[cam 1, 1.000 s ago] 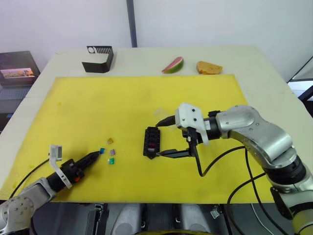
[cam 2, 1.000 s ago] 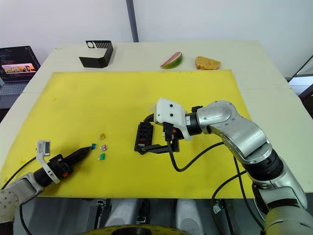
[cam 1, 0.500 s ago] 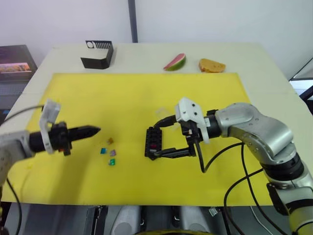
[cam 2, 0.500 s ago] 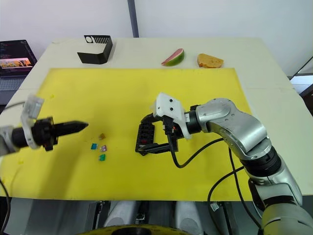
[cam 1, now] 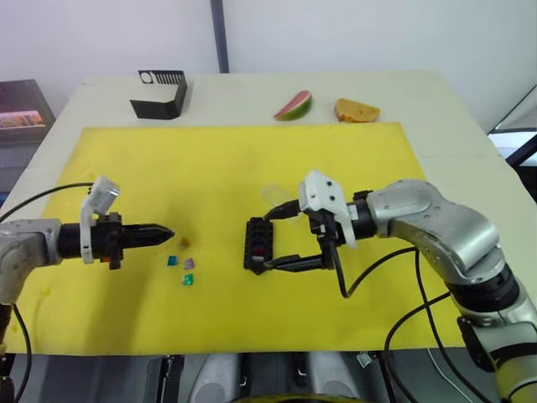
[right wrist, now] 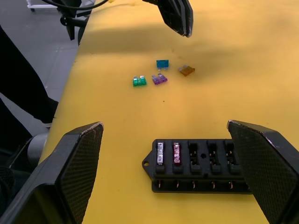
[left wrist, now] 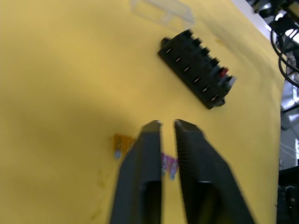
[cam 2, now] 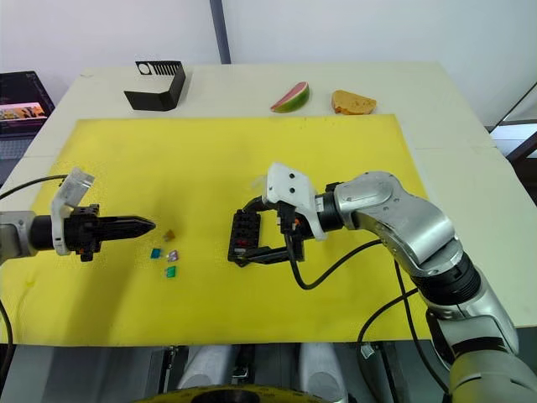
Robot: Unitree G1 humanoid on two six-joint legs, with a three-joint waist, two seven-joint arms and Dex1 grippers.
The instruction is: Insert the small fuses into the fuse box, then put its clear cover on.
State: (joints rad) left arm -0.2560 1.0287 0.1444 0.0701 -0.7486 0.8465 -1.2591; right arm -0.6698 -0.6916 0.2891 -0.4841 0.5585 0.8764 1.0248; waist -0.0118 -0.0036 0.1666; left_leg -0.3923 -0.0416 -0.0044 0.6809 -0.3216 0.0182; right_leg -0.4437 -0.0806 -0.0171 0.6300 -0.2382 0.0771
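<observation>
The fuse box (cam 1: pixel 258 243) lies mid-mat with 2 fuses seated; 4 loose small fuses (right wrist: pixel 159 74) lie just left of it. The left hand (cam 1: pixel 166 232), nearly closed and empty, hovers beside them. It should part slightly, centre over 1 chip. The right hand (cam 1: pixel 270 242), wide open, straddles the box. No readable writing.

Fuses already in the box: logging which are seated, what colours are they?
Grey and red fuses, clearest in the right wrist view.
</observation>
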